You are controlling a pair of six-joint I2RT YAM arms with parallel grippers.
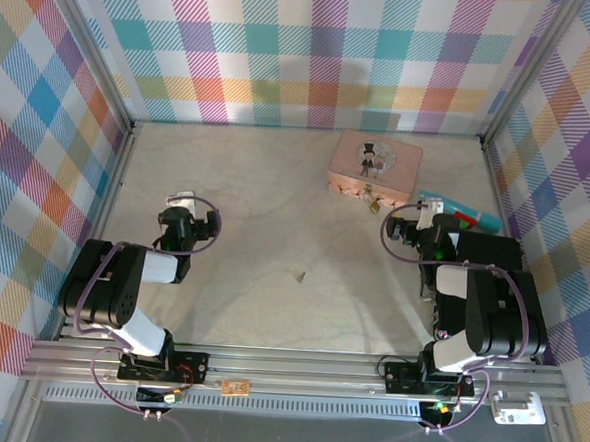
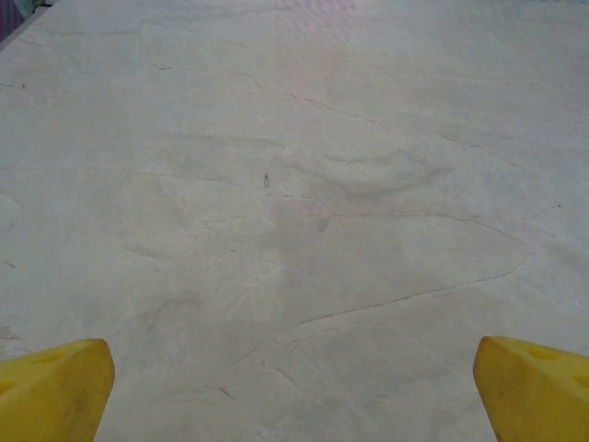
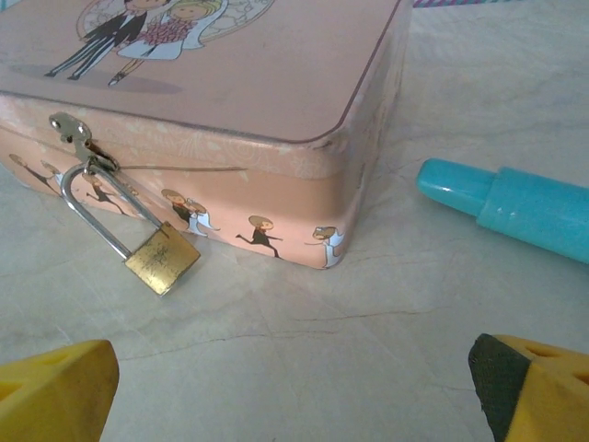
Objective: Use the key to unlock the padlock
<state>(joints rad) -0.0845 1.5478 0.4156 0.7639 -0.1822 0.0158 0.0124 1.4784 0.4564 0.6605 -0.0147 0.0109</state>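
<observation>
Your table (image 1: 276, 200) is pale with thin cracks. The pink tin (image 3: 230, 83) sits far right, lid down. Your left gripper (image 2: 294, 396) is wide open on the left, holding nothing. Your right gripper (image 3: 294, 401) is wide open too, near the tin. A teal pen tool (image 3: 515, 207) lies right of the tin. The padlock (image 3: 163, 260) hangs on the tin's clasp, near side. The key (image 1: 301, 275) lies alone mid-table.

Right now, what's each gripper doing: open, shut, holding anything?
Left gripper: open, holding nothing.
Right gripper: open, holding nothing, padlock ahead of it.
</observation>
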